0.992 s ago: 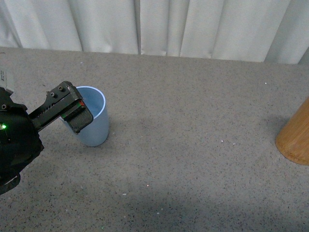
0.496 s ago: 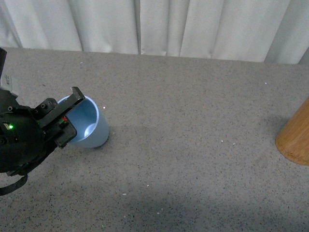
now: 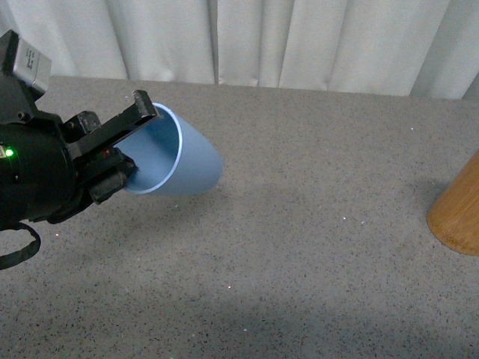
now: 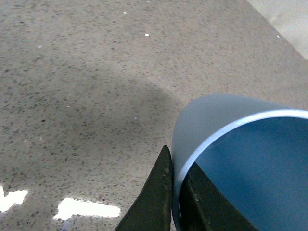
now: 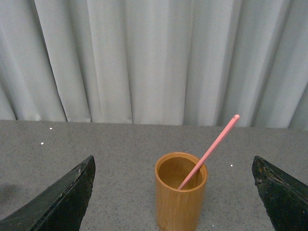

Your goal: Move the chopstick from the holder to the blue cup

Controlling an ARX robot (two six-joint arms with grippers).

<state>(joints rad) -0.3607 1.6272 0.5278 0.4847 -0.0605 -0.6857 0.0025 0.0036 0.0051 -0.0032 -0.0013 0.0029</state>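
Observation:
My left gripper [image 3: 127, 146] is shut on the rim of the blue cup [image 3: 187, 161]. It holds the cup above the table, tipped on its side with the mouth toward me. In the left wrist view one finger lies outside and one inside the cup's wall [image 4: 211, 120], with the gripper [image 4: 177, 192] pinching the pale rim. The tan wooden holder [image 5: 181, 197] stands upright in the right wrist view with one salmon-pink chopstick [image 5: 209, 151] leaning out of it. My right gripper [image 5: 175, 192] is open, its fingers wide on either side of the holder. The holder's edge shows in the front view [image 3: 458, 213].
Speckled grey tabletop [image 3: 314, 224] runs under both arms. A white curtain [image 3: 299, 37] hangs along the table's far edge. The cup's shadow lies on the table below the cup.
My left gripper has lifted the blue cup off the table, moved it up and to the right, and tipped it further onto its side. The holder has not moved.

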